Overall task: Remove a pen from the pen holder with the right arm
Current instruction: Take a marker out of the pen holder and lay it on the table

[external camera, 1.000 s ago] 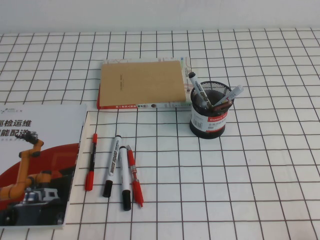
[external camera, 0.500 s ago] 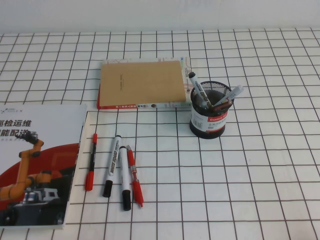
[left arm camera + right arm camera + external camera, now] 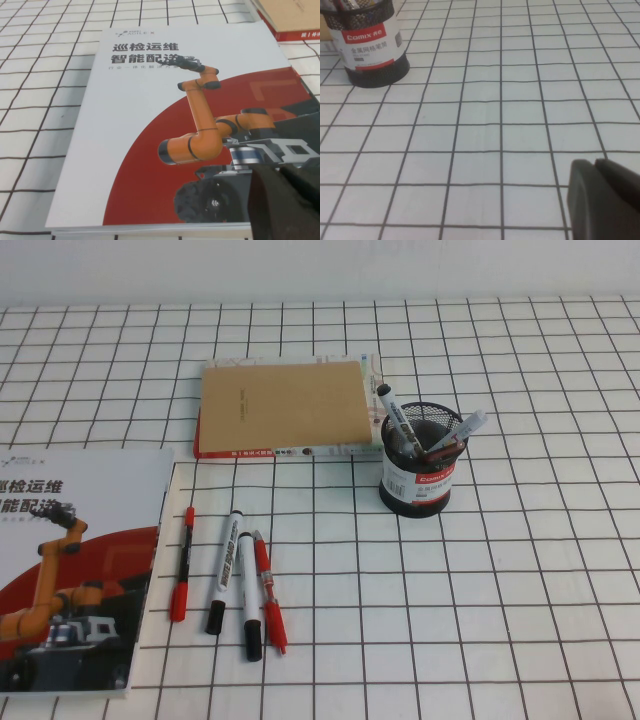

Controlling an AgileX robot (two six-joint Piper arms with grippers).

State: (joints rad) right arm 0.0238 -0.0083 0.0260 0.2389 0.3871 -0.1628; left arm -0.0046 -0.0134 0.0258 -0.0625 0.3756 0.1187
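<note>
Holder (image 3: 370, 47) beyond right gripper (image 3: 601, 200), left (image 3: 287, 202) above booklet (image 3: 145, 115)

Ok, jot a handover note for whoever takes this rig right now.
Left pincer: shut, parked over the robot brochure.
Right pincer: shut, empty, over the checked tablecloth, well short of the black mesh pen holder.
It stands upright by the brown book, pens inside.
Done: nothing yet.
Left: open right pincer, reach the holder, grip one pen, lift it out.

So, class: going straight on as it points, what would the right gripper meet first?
Probably only the checked table cover. The right gripper hangs low and the pen holder stands aside, while the left gripper hovers over the brochure.
</note>
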